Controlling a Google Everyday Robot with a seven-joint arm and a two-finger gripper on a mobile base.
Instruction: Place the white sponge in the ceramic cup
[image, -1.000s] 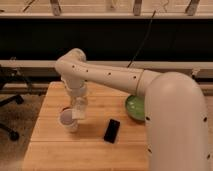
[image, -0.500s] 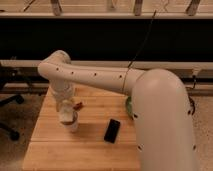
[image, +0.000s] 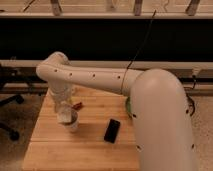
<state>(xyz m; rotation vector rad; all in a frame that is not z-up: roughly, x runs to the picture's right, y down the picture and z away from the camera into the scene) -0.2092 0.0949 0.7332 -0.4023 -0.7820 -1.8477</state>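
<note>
The ceramic cup (image: 73, 123) is small and white and stands upright on the left part of the wooden table (image: 85, 150). My gripper (image: 65, 111) points down from the arm's wrist, right over the cup's left rim. It is opening on the white sponge (image: 63, 116), a pale block at its tip, which sits at the cup's mouth. I cannot tell whether the sponge touches the cup's inside.
A black phone (image: 112, 130) lies flat to the right of the cup. A small red-orange object (image: 77, 105) lies just behind the cup. A sliver of the green bowl (image: 128, 106) shows behind my arm (image: 160, 120), which covers the table's right side. A chair base (image: 10, 131) stands at the left.
My gripper has moved left with the sponge, from beside and above the cup to right over its mouth. The cup and the phone have not moved.
</note>
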